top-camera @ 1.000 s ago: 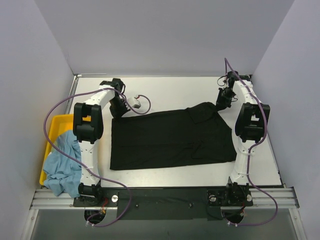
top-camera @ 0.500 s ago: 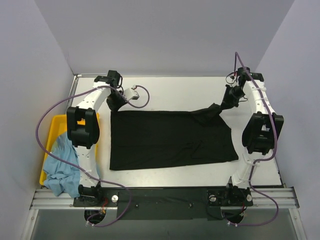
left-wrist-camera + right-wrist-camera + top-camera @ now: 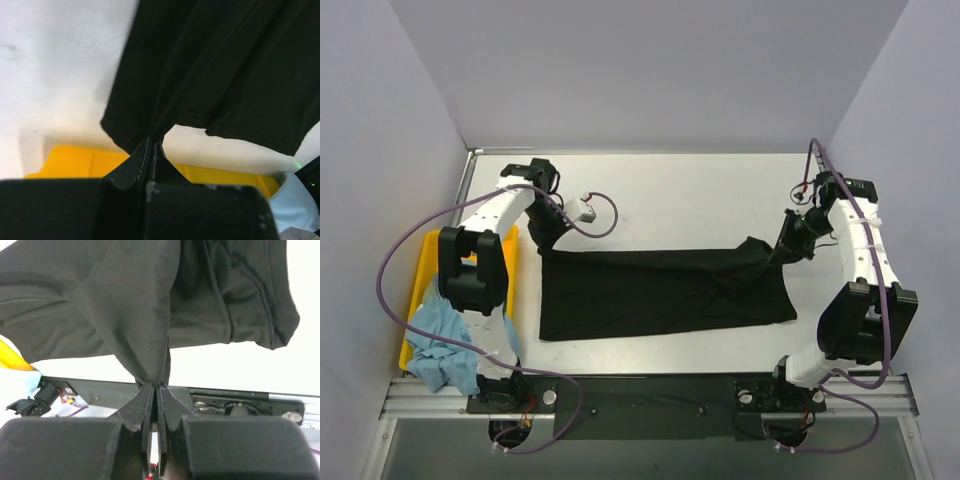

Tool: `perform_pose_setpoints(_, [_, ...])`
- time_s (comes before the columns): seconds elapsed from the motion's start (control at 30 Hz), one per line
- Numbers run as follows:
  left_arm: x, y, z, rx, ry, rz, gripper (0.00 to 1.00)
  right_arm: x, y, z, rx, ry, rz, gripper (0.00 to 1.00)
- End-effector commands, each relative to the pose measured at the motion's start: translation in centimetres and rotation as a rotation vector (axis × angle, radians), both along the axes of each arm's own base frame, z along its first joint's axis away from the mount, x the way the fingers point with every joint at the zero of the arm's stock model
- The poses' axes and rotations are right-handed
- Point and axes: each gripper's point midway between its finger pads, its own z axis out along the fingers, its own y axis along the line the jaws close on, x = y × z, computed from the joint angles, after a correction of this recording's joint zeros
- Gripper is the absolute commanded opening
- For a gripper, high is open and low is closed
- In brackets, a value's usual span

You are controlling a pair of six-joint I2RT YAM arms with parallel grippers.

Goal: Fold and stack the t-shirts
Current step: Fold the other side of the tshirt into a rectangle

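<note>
The black t-shirt (image 3: 660, 292) lies across the middle of the table, its far edge lifted and pulled toward the near side. My left gripper (image 3: 546, 238) is shut on its far left corner; in the left wrist view (image 3: 151, 145) the cloth hangs from the closed jaws. My right gripper (image 3: 782, 250) is shut on the far right corner, and the black cloth (image 3: 145, 315) drapes from the jaws (image 3: 158, 386). The light blue t-shirt (image 3: 444, 340) lies crumpled in the yellow tray (image 3: 422, 262) at the left.
The tray stands along the table's left edge, beside the left arm's base. Grey walls close in on the left, right and back. A metal rail (image 3: 650, 392) runs along the near edge. Purple cables loop off both arms.
Both grippers have moved toward the near side, pulling the black shirt's far edge with them. The shirt's visible depth has shrunk and its far edge now sits nearer.
</note>
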Motion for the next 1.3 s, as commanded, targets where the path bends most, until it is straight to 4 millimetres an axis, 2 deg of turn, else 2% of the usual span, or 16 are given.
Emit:
perform_pose_setpoints(0.0, [-2.7,-0.9,-0.7,-0.029,0.062,-0.052,0.0,-4.1,0.6,-1.4,0.024,0.139,0.008,0.0])
perform_pose_setpoints(0.17, [-4.1,-0.5,-3.3,0.009,0.099,-0.064,0.0,-4.5,-0.3,-3.0,-0.007,0.159,-0.007,0.0])
perform_pose_setpoints(0.4, [-4.8,0.0,-4.5,0.068,0.089,-0.094,0.0,-4.7,-0.8,-5.0,-0.017,0.185,-0.018,0.0])
perform_pose_setpoints(0.47, [-4.5,0.0,-4.6,0.084,0.076,-0.104,0.14,-4.6,-0.9,-5.5,-0.019,0.195,-0.018,0.0])
perform_pose_setpoints(0.53, [-4.0,-0.9,-3.9,0.054,0.062,-0.111,0.56,-4.0,-0.8,-5.7,-0.009,0.184,-0.022,0.0])
perform_pose_setpoints(0.6, [-3.1,-2.7,-2.5,-0.013,0.028,-0.113,0.63,-3.0,-1.0,-6.1,-0.011,0.167,-0.042,0.0])
perform_pose_setpoints(0.7, [-0.1,-6.7,1.4,-0.136,-0.09,-0.11,0.64,-1.3,-1.4,-6.7,-0.004,0.143,-0.072,0.0])
perform_pose_setpoints(0.8, [2.1,-13.4,6.4,-0.298,-0.221,-0.161,0.64,0.2,-1.7,-8.0,-0.005,0.157,-0.094,0.0])
perform_pose_setpoints(0.87, [1.1,-18.6,9.0,-0.443,-0.226,-0.234,0.62,1.0,-1.8,-8.8,0.007,0.164,-0.104,0.0])
perform_pose_setpoints(0.9, [-0.5,-21.8,9.6,-0.516,-0.193,-0.296,0.6,1.5,-2.0,-9.3,0.009,0.167,-0.106,0.0])
perform_pose_setpoints(0.93, [-0.9,-23.5,10.6,-0.554,-0.196,-0.313,0.56,1.7,-2.0,-9.6,0.011,0.171,-0.111,0.0])
perform_pose_setpoints(0.97, [-2.9,-26.4,10.5,-0.603,-0.148,-0.379,0.55,2.0,-2.2,-10.2,0.012,0.18,-0.115,0.0])
perform_pose_setpoints(1.1, [-8.2,-34.5,9.8,-0.684,-0.099,-0.585,0.55,2.0,-2.4,-11.3,0.016,0.212,-0.114,0.0])
perform_pose_setpoints(1.13, [-8.6,-36.0,10.1,-0.719,-0.11,-0.617,0.55,1.9,-2.3,-11.4,0.02,0.216,-0.114,0.0])
perform_pose_setpoints(1.17, [-10.2,-37.6,9.0,-0.722,-0.083,-0.657,0.55,1.9,-2.2,-11.5,0.023,0.217,-0.113,0.0])
perform_pose_setpoints(1.27, [-11.5,-41.3,7.4,-0.756,-0.113,-0.727,0.57,1.8,-2.1,-11.7,0.029,0.215,-0.116,0.0])
